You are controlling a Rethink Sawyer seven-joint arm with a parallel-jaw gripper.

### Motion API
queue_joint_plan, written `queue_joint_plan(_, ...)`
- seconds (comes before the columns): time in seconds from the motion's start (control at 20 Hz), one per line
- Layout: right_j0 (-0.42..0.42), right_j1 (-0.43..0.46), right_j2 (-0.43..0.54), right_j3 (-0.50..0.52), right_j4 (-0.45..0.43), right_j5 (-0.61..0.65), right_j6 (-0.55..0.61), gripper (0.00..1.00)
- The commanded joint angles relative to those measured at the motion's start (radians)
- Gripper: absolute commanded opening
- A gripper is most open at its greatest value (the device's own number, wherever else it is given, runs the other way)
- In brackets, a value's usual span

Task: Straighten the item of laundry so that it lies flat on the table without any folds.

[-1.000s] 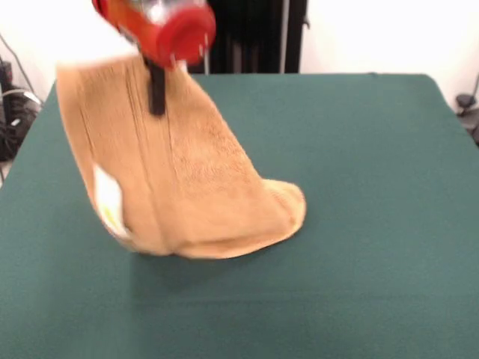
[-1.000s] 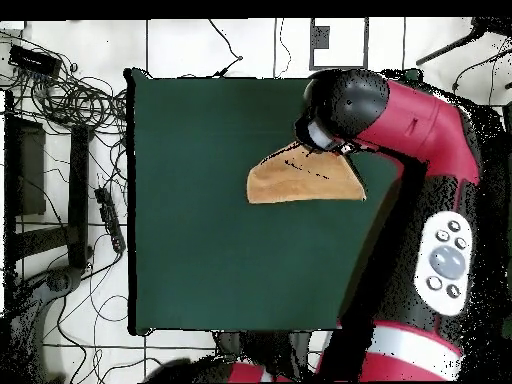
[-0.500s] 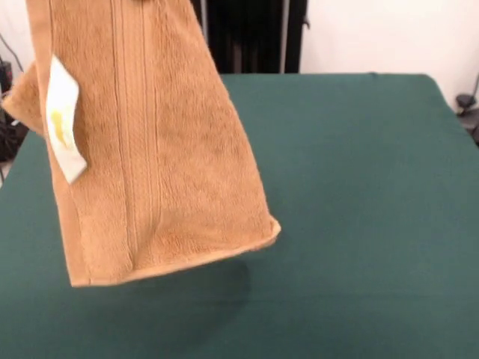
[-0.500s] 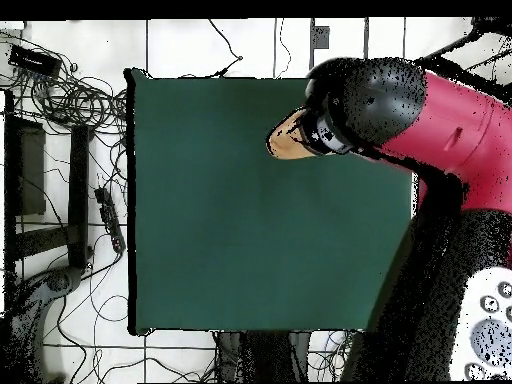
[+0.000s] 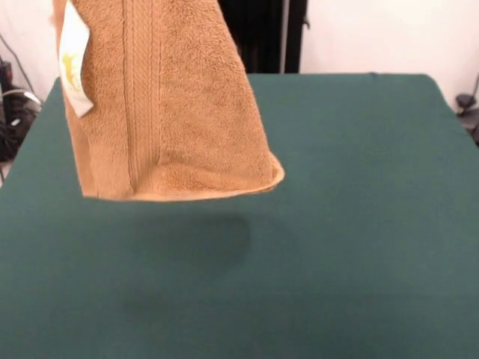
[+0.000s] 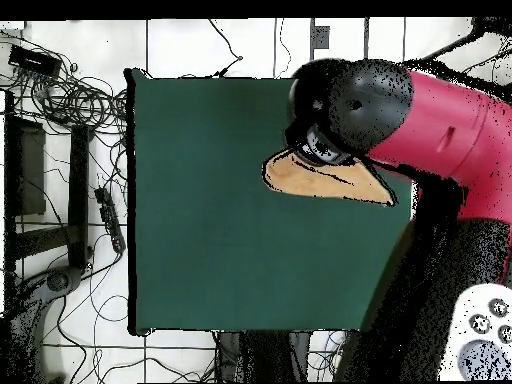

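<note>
The towel point(image 5: 168, 97) hung clear of the tabletop point(image 5: 359, 224), lifted well above it, with its upper part running out of the top edge of the front view. Its lower hem was roughly level and loose, and a dim shadow lay on the green cloth beneath and a little toward the camera. No part of the towel touched the tabletop in that view. A woven band ran up and down the hanging cloth, left of its middle, and a small white label point(image 5: 74, 63) with a yellow mark stuck out at the left edge, near the top. The cloth hung in a soft curve rather than as one flat sheet — the right lower corner bulged toward the camera.

From overhead, the towel point(image 6: 320, 180) showed as a narrow tan wedge over the right part of the tabletop point(image 6: 210, 240), pointed toward the picture's right and widening to the left. The red and black arm point(image 6: 400, 110) covered its upper side, so the place where it was held was hidden.

The claw was clamped on the towel, holding it up.

Cables point(image 6: 70, 100) lay on the floor left of the tabletop.
</note>
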Motion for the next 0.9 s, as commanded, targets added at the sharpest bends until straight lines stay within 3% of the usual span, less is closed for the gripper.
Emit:
queue_joint_plan(0.05,0.043,-0.002,0.116,0.177,-0.088,-0.031,-0.199,0.00)
queue_joint_plan(0.9,-0.002,-0.077,0.206,0.365,-0.079,-0.122,-0.210,0.00)
